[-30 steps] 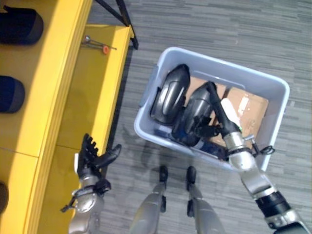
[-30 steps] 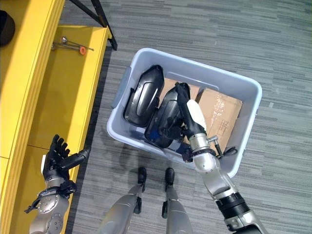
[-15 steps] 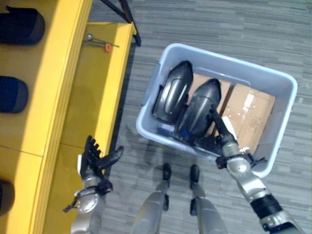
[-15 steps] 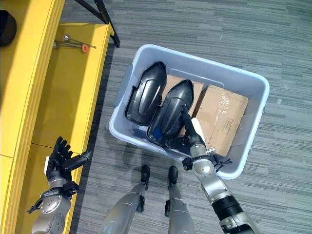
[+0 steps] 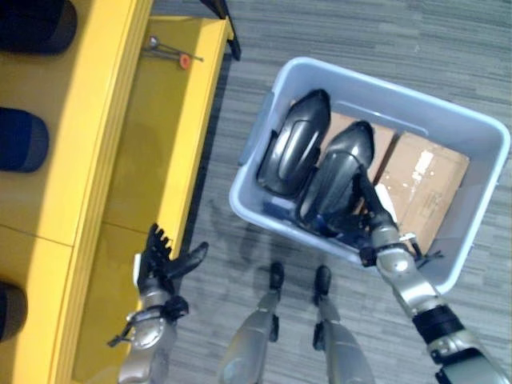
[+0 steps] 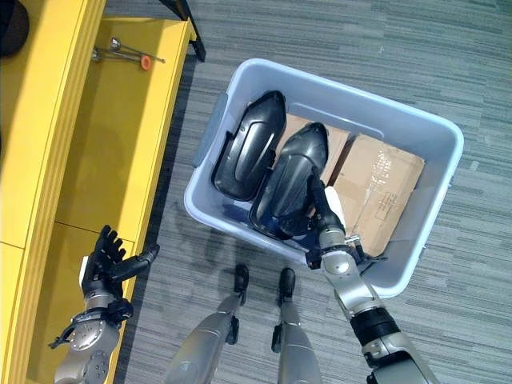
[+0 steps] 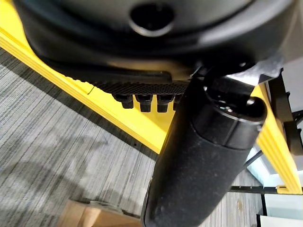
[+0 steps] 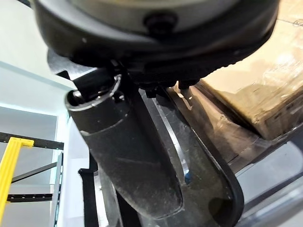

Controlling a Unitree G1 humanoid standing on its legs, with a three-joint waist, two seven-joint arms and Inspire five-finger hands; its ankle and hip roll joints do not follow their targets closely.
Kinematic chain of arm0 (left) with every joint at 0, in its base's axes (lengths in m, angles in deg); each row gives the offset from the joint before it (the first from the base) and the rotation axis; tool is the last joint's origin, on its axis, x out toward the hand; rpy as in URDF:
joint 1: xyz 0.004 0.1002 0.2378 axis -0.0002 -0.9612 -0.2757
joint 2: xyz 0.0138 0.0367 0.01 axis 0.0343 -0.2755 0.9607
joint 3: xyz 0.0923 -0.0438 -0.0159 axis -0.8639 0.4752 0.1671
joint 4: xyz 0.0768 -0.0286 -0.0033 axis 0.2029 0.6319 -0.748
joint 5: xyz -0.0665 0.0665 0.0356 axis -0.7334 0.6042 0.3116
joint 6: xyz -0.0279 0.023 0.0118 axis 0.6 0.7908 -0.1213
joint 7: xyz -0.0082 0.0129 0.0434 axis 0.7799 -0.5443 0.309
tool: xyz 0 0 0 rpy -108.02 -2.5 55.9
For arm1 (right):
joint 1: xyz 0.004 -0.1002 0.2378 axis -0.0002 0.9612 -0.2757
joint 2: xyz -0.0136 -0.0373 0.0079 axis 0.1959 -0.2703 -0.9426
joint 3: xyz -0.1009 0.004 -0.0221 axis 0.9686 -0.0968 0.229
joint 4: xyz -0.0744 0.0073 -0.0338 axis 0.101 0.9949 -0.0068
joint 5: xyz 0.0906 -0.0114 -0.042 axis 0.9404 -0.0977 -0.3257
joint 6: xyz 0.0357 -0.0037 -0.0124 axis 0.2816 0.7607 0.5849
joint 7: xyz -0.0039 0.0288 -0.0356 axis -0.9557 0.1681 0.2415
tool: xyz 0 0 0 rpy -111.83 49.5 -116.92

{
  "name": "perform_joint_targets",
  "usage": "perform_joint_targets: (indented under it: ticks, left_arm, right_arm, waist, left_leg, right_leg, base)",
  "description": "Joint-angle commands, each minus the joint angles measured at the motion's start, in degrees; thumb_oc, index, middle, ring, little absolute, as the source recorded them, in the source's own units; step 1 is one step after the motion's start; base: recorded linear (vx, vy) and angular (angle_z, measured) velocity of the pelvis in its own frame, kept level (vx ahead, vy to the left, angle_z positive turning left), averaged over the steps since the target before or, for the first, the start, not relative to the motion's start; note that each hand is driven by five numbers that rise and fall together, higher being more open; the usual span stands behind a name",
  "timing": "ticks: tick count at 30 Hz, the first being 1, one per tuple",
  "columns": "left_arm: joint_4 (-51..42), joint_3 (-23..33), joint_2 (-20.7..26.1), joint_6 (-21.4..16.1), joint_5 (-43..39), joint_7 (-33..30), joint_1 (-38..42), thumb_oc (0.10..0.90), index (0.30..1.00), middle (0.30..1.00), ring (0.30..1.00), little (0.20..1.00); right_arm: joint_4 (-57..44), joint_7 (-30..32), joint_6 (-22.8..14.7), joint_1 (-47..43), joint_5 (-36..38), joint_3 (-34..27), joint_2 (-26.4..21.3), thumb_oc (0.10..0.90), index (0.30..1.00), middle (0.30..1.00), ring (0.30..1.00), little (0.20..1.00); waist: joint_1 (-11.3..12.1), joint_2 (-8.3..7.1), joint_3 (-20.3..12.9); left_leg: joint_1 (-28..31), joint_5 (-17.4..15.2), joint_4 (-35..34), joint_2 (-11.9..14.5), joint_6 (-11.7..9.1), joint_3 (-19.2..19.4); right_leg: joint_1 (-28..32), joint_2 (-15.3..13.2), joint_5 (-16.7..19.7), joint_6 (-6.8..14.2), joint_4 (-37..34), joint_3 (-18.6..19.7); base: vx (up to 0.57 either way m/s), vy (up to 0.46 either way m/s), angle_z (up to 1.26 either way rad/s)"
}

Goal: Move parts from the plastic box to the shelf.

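Plastic box: we see the pale blue plastic box (image 6: 416,128) on the grey floor at the centre right of the head views; it sits just beside the yellow shelf (image 6: 96,160), which we judge keeps the carry short.
Parts: two dark moulded shells lie side by side in the box's left half, leaning on each other; the left shell (image 6: 250,144) nearer the shelf, the right shell (image 6: 294,172) against it; both are still in the box, none of these on the shelf yet.
Cardboard: flat brown cardboard (image 6: 380,188) fills the box's right half, under and beside the shells.
Right hand: our right hand (image 6: 324,218) reaches over the near wall at the lower centre; its fingers lie along the lower end of the right shell and its thumb reaches across the shell's glossy face in the wrist view; we cannot tell whether they have closed on it.
Left hand: our left hand (image 5: 162,260) hangs at the lower left by the shelf edge, fingers straight and spread, holding nothing; we judge it idle.
Shelf extras: a small metal tool with an orange tip (image 5: 170,54) lies at the upper left.
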Motion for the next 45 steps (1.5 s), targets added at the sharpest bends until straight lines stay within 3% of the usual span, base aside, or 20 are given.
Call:
perform_joint_targets:
  ticks: [1, 15, 23, 36, 45]
  left_arm:
    - [-3.84, 0.50, 5.00, -4.71, 0.29, -0.01, -1.04, 0.900, 1.000, 1.000, 1.000, 1.000]
    - [-4.60, 0.50, 5.89, -5.68, -0.55, -0.11, -0.39, 0.900, 1.000, 1.000, 1.000, 1.000]
    - [-5.68, 0.61, 6.21, -6.27, -0.46, -0.63, -0.53, 0.900, 1.000, 1.000, 1.000, 1.000]
    - [-5.71, 0.58, 6.85, -6.68, -0.28, -0.67, 0.59, 0.900, 1.000, 1.000, 1.000, 1.000]
    - [-5.44, 1.01, 6.87, -6.59, -0.22, -0.52, 0.62, 0.900, 1.000, 1.000, 1.000, 1.000]
  right_arm:
    - [3.73, 0.84, -1.08, -6.04, -1.33, 0.08, -2.93, 0.900, 1.000, 1.000, 1.000, 1.000]
    - [11.16, 3.73, -0.13, -11.39, -4.59, -0.81, -9.85, 0.900, 1.000, 1.000, 1.000, 1.000]
    - [12.86, 6.55, 1.93, -18.67, -12.70, 1.29, -16.44, 0.900, 1.000, 1.000, 1.000, 1.000]
    - [12.37, 7.42, 3.29, -25.92, -20.53, 4.91, -22.94, 0.900, 1.000, 1.000, 1.000, 1.000]
    - [7.30, 6.87, 2.92, -24.88, -23.16, 4.06, -26.59, 0.900, 1.000, 1.000, 1.000, 1.000]
  waist:
    - [0.99, -0.74, -1.31]
    - [0.73, -1.94, -0.29]
    - [0.58, -2.35, -0.26]
    - [0.33, -2.99, -0.12]
    - [-0.29, -3.37, -0.11]
  left_leg:
    - [-0.60, -0.15, 1.42, 1.58, -1.38, -1.01]
    - [-1.69, -1.19, 2.75, 1.46, -1.12, -1.34]
    - [-1.60, -1.47, 2.65, 1.34, -1.01, -1.05]
    - [-1.22, -1.38, 2.33, 1.61, -1.12, -1.00]
    - [-0.86, -1.35, 2.35, 1.73, -1.15, -1.06]
  right_leg:
    - [1.09, -8.81, -6.73, 6.45, 6.90, 1.87]
    - [0.64, -8.96, -6.78, 6.61, 7.28, 2.06]
    - [0.28, -8.73, -6.74, 6.58, 7.46, 2.61]
    - [-0.06, -8.41, -6.76, 6.58, 7.98, 2.88]
    - [0.04, -8.27, -6.79, 6.59, 8.24, 2.95]
  base:
    - [0.00, 0.000, 0.00]
    - [0.01, 0.003, 0.03]
    - [0.00, 0.000, 0.00]
    - [0.00, 0.000, 0.00]
    - [0.00, 0.000, 0.00]
